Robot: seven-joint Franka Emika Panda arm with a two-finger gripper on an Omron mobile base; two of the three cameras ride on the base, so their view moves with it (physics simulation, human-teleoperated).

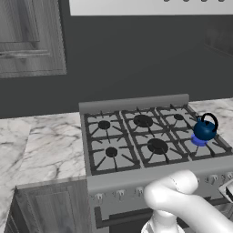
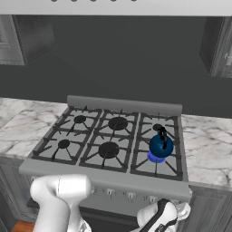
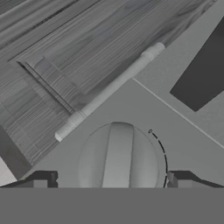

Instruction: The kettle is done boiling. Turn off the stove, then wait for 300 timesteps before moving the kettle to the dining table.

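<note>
While the small glossy blue kettle sits on the front right burner of the wide grey steel gas stove, above a blue glow, the two-finger gripper hangs well below it at the stove's front panel, jaws spread wide on either side of a round grey knob, not clamped.

The arm is glossy white, built of thick rounded tube segments that swell at bulbous joints. Near the wrist dark bands break the white shell. The claw ends in two small dark, blocky fingertips
</note>
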